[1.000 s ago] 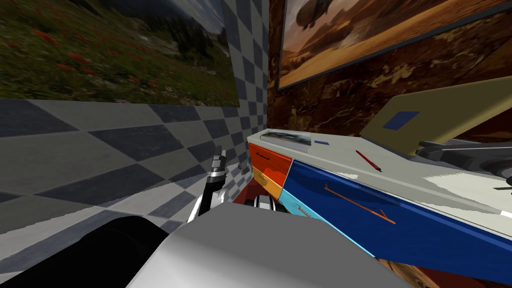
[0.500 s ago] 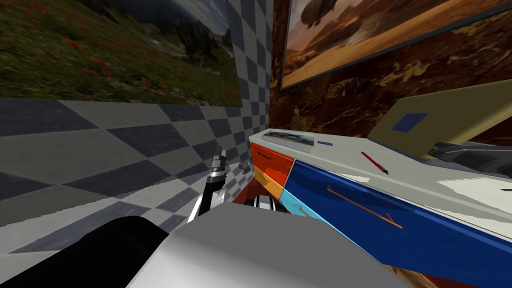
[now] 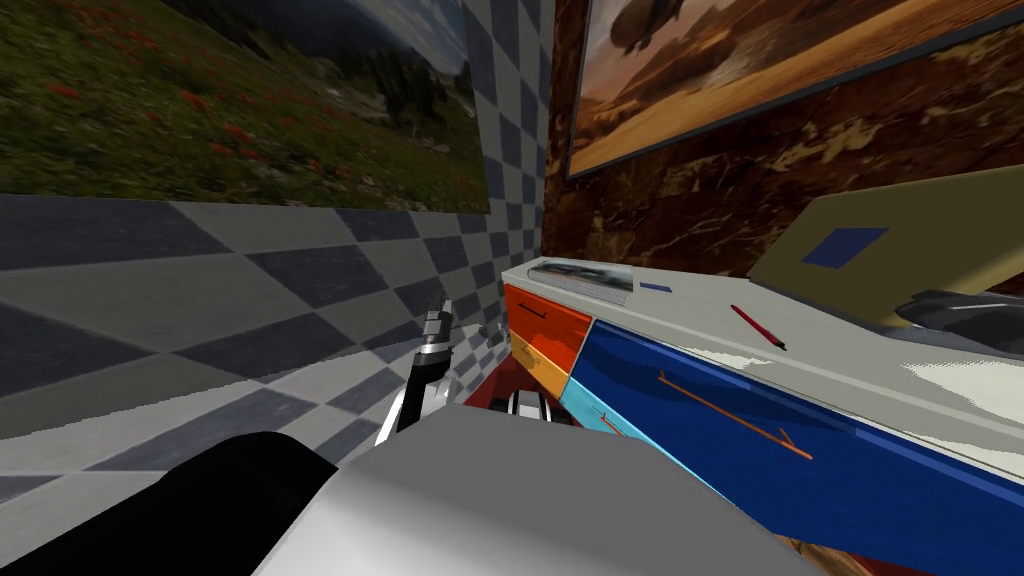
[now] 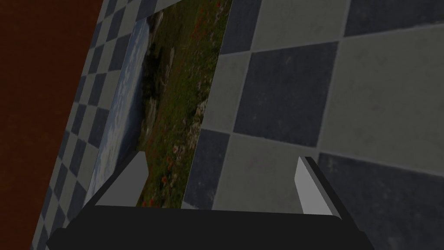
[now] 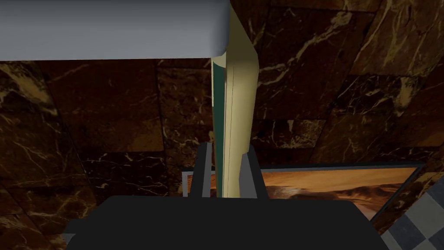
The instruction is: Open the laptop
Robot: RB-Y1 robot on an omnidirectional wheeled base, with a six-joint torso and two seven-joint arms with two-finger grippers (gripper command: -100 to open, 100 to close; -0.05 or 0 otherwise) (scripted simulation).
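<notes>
The laptop's tan lid (image 3: 900, 250), marked with a blue square, stands raised at the right end of the desk (image 3: 700, 310). Seen from the right wrist, the lid's edge (image 5: 236, 108) runs tan outside and green inside. It runs straight down between the two fingers (image 5: 203, 173) of my right gripper (image 5: 227, 173), which is shut on it, one finger on each face. The far end of the lid meets a light grey slab (image 5: 112, 26). My dark right forearm (image 3: 960, 310) lies below the lid. My left gripper (image 3: 437, 315) hangs open beside the desk's left end, holding nothing (image 4: 221, 182).
On the desk top lie a red pen (image 3: 757, 326) and a flat printed item (image 3: 585, 275) at the far left corner. The desk front has orange (image 3: 540, 320) and blue (image 3: 760, 430) drawers. A chequered wall is on the left and a dark marbled wall is behind the desk.
My head view has swung a little, so the desk, lid and pictures sit further right. My right forearm has slid closer to the picture's right edge.
</notes>
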